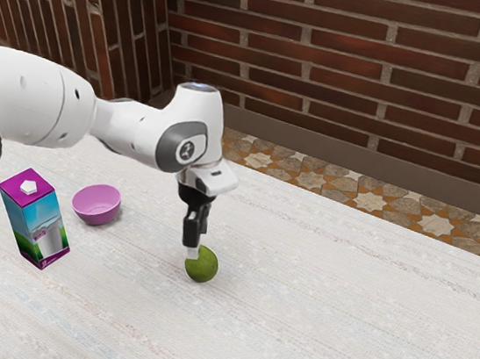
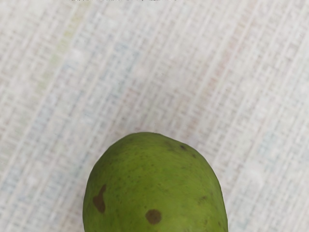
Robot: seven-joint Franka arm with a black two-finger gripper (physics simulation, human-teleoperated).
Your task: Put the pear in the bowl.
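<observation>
With the black gripper (image 1: 195, 251) pointing down, just at the pear (image 1: 203, 268), cannot tell the state of the jaws: wide, narrow or pressed from both sides upon the fruit. To find in the exterior view on the bench (image 1: 318, 323), under the gripper and well apart from the bowl (image 1: 96, 214).

Of a roundish shape, with a broad, slightly uneven end. Dark olive green in the exterior view, fresher and more yellowish green in the wrist view. Marked there with a long irregular brown patch (image 2: 99, 199), a rounder brown spot (image 2: 153, 216), and many fine dark specks.

Covered a little by the gripper at the upper side in the exterior view. Cut off by the frame's edge in the wrist view, and therefore impossible to judge in full length. At another edge of the same view, some thin dark marks (image 2: 125, 0), too little to name.

Farther out, toward the exterior view's left, the smooth pink-purple bowl, upright on the bench. Near it, an upright carton (image 1: 37, 225) with purple top, white cap (image 1: 29, 188) and blue and green picture, the small print too small to read. Above, the white arm (image 1: 47, 101), cut off by the exterior view's left edge. Behind the bench, patterned floor tiles (image 1: 370, 201) and a brick wall (image 1: 370, 64)
</observation>
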